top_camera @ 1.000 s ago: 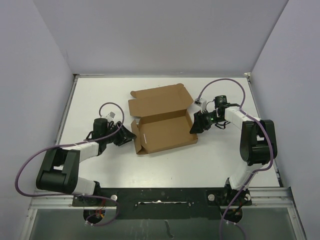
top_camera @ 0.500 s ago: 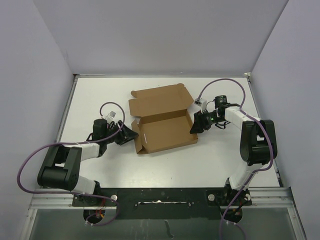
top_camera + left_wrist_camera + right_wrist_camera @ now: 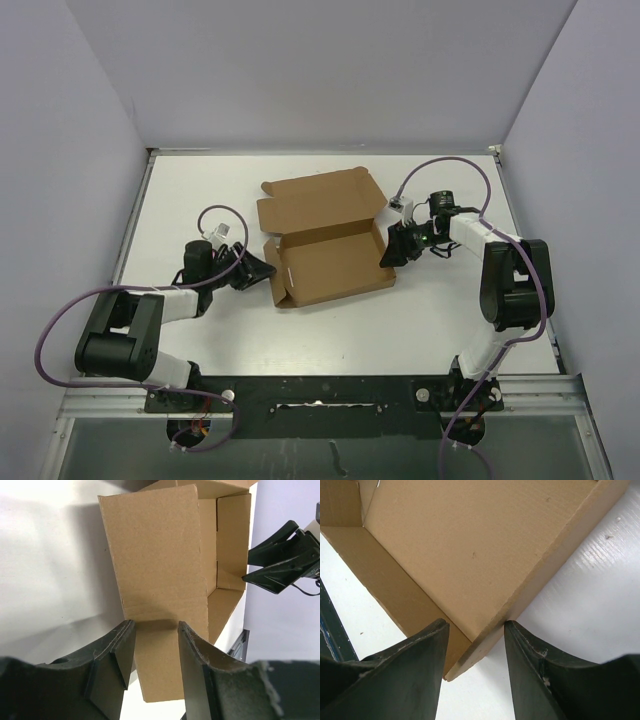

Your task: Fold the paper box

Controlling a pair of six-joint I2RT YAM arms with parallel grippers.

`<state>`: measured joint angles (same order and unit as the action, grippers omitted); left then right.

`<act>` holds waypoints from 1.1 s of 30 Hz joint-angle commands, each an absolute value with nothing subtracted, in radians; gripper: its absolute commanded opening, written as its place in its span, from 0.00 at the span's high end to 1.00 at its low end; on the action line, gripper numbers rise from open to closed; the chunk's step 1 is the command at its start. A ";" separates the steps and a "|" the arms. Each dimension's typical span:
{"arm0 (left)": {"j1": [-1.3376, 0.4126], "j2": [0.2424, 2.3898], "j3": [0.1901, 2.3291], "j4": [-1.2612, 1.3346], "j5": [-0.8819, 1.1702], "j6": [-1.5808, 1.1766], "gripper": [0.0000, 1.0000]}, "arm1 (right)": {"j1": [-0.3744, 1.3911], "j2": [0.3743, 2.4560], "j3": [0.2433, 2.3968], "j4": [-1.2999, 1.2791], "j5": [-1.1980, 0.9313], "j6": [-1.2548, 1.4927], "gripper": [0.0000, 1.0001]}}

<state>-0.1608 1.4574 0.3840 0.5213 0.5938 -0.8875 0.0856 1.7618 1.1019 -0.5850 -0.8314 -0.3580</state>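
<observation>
The brown paper box (image 3: 325, 240) lies mid-table with its lid flap open toward the back and its shallow tray toward the front. My left gripper (image 3: 258, 272) is at the tray's left end. In the left wrist view it (image 3: 154, 626) stands open, with the flat side flap (image 3: 155, 555) showing in the gap and nothing pinched. My right gripper (image 3: 392, 248) is at the tray's right end. In the right wrist view it (image 3: 476, 624) is open and straddles the box's near corner (image 3: 470, 540), with one fingertip (image 3: 509, 626) touching the outer edge.
The white table (image 3: 200, 190) is bounded by purple walls on three sides. A black rail (image 3: 320, 390) with both arm bases runs along the near edge. Purple cables (image 3: 60, 330) loop beside each arm. My right gripper (image 3: 280, 560) shows past the box in the left wrist view.
My left wrist has shifted slightly at the box's left end, and its jaws widened briefly, then came back. The box and the right arm have not moved.
</observation>
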 commanded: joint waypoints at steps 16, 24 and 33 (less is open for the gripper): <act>-0.175 1.520 0.382 0.732 0.651 -0.936 0.60 | 0.087 1.764 1.111 -0.584 -0.865 -0.362 0.51; -0.183 1.549 0.372 0.830 0.689 -0.971 0.58 | 0.087 1.766 1.111 -0.584 -0.865 -0.362 0.51; -0.196 1.580 0.384 0.860 0.701 -0.989 0.61 | 0.087 1.765 1.112 -0.585 -0.866 -0.364 0.51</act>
